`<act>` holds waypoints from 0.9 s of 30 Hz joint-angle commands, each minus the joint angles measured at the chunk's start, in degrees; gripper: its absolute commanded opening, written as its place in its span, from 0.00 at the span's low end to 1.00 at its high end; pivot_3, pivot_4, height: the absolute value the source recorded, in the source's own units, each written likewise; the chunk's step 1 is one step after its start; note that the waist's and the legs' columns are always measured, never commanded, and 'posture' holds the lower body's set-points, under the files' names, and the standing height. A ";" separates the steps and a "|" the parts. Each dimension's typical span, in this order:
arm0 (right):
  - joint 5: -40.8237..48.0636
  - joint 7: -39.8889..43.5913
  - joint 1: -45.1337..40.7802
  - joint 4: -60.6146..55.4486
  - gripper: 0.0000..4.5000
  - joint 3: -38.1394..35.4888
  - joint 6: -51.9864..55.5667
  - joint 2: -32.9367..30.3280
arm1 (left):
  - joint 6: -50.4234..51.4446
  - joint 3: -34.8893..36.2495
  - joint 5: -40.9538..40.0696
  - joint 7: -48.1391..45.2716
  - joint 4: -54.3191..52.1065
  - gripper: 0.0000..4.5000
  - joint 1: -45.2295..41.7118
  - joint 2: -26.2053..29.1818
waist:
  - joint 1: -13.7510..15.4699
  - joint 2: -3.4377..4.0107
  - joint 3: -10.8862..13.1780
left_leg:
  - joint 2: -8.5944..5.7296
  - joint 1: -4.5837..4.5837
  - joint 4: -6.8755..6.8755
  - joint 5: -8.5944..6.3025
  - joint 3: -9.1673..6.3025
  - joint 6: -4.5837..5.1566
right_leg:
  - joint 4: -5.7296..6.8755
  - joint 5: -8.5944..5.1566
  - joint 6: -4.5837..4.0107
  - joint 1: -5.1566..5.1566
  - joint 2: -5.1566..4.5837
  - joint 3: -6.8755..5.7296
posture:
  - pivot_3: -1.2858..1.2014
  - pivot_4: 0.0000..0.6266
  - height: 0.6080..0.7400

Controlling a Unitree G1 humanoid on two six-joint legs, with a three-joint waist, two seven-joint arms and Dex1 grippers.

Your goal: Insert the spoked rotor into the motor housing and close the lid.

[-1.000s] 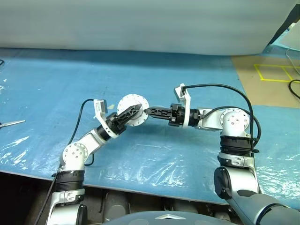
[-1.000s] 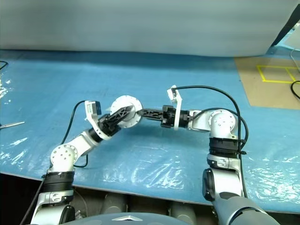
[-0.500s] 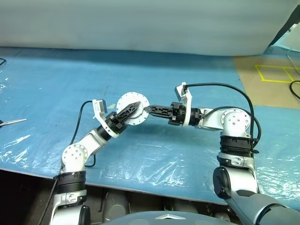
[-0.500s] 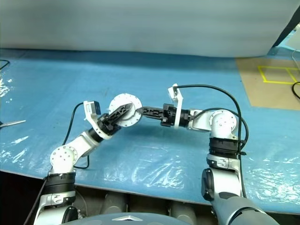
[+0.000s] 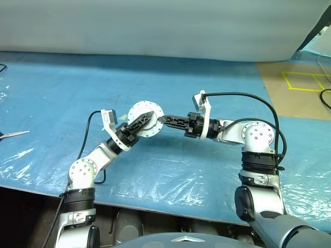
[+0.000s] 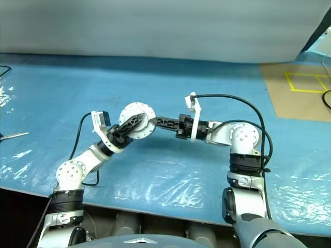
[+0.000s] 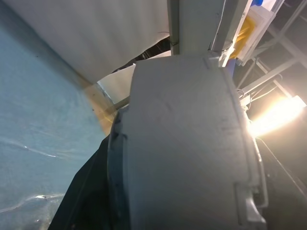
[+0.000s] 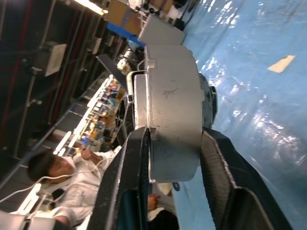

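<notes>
housing held above blue table | left gripper clamped across its face | right gripper straddles its rim, fingers touching

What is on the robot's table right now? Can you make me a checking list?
Surface: blue plastic-covered table; brown patch with yellow tape square far right.
Job's things: motor housing with lid on its edge, held up between both grippers; rotor not seen.
Clutter: scissors at left edge.
Grippers: left gripper and right gripper both shut on the housing.
Cables: black cables on both arms.
Surroundings: white wall; person beyond.
</notes>
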 commanded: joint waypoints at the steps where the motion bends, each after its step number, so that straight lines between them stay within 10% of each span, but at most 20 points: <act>1: 1.08 0.30 -0.77 -0.76 0.60 0.52 -0.89 0.94 | -0.14 -1.18 -0.13 -0.14 -1.74 0.59 -1.09 -0.78 | 0.00 0.00 0.00 | 0.00 0.01 0.00 0.00 0.00 0.00 | 0.00 0.00 0.00 0.00 0.00 0.00 | 0.52 0.24 1.00; 4: 2.63 -0.73 -1.90 1.96 0.82 -1.57 1.18 1.94 | -0.95 -0.45 0.16 0.19 -1.40 0.59 -2.04 -0.79 | -0.01 0.00 0.00 | -0.01 -0.01 0.00 0.00 0.00 0.00 | 0.00 0.00 0.00 0.00 -0.01 0.00 | 0.52 0.24 1.00; 16: -0.53 0.13 -0.62 2.69 0.82 -0.12 -1.36 -1.65 | -9.97 9.73 1.50 5.09 2.78 0.59 -7.88 1.08 | -0.01 -0.01 0.01 | 0.00 -0.04 0.00 0.00 -0.02 0.00 | -0.01 0.00 0.00 -0.01 0.01 -0.03 | 0.52 0.24 1.00; 27: -2.68 0.95 1.09 1.90 0.82 2.52 -4.26 -2.13 | -26.98 9.90 22.68 15.36 23.04 0.59 -14.25 5.78 | 0.03 -0.19 0.12 | 0.00 -0.13 0.06 0.00 -0.13 0.00 | -0.02 0.01 0.01 -0.01 0.01 -0.13 | 0.52 0.24 1.00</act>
